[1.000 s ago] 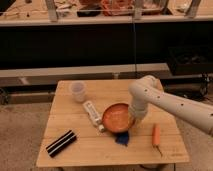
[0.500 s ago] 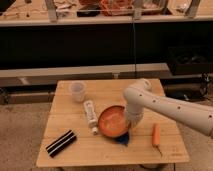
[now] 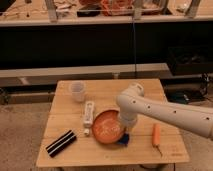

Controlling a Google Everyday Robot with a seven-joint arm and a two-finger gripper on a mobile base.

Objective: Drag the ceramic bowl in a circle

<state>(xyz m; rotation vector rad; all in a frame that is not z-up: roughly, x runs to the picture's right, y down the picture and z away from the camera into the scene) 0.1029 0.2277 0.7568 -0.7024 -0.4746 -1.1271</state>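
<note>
The ceramic bowl (image 3: 106, 127) is a round, shallow orange-terracotta bowl with a lighter speckled inside. It sits near the middle front of the wooden table (image 3: 150, 90). My gripper (image 3: 125, 131) reaches down at the bowl's right rim, at the end of the white arm (image 3: 165, 112) that comes in from the right. The arm's wrist hides the gripper's tip. A small blue thing (image 3: 124, 140) lies under the bowl's right edge.
A translucent white cup (image 3: 77, 91) stands at the back left. A white bottle-like thing (image 3: 88, 114) lies just left of the bowl. A black striped block (image 3: 61, 143) lies at the front left. An orange carrot (image 3: 156, 134) lies at the right.
The bowl has slid to the left and a little toward the table's front, closer to the white bottle-like thing. The gripper and arm have moved left with it.
</note>
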